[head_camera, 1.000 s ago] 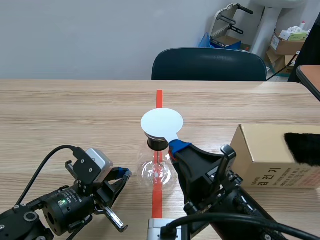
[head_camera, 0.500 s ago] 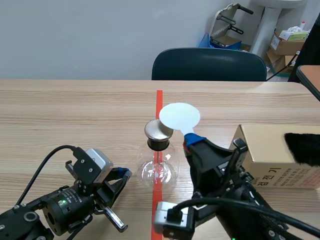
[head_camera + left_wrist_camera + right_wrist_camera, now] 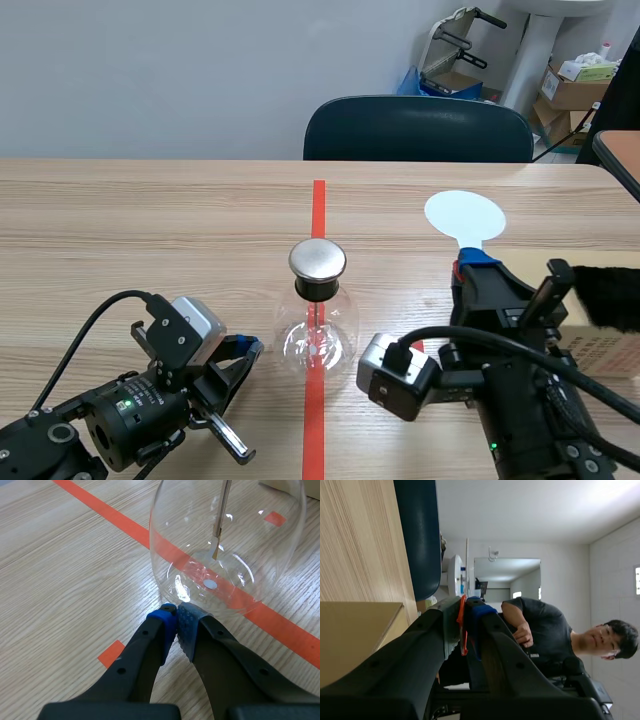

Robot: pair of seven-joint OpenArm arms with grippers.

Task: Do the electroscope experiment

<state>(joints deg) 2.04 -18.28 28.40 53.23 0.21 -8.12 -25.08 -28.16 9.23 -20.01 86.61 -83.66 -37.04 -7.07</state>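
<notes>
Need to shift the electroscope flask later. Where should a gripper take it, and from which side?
Probably the black neck, under the metal cap, approached level from the robot's left. The flask stands upright; its bulb is round, smooth glass, while the neck is narrow and straight. The left gripper is shut beside it; the right gripper holds the white paddle.

One electroscope (image 3: 317,330), one white disc (image 3: 464,215), one box (image 3: 605,352), one chair (image 3: 418,130)

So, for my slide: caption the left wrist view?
Left gripper shut beside the base of the glass flask on the wooden table.
</notes>
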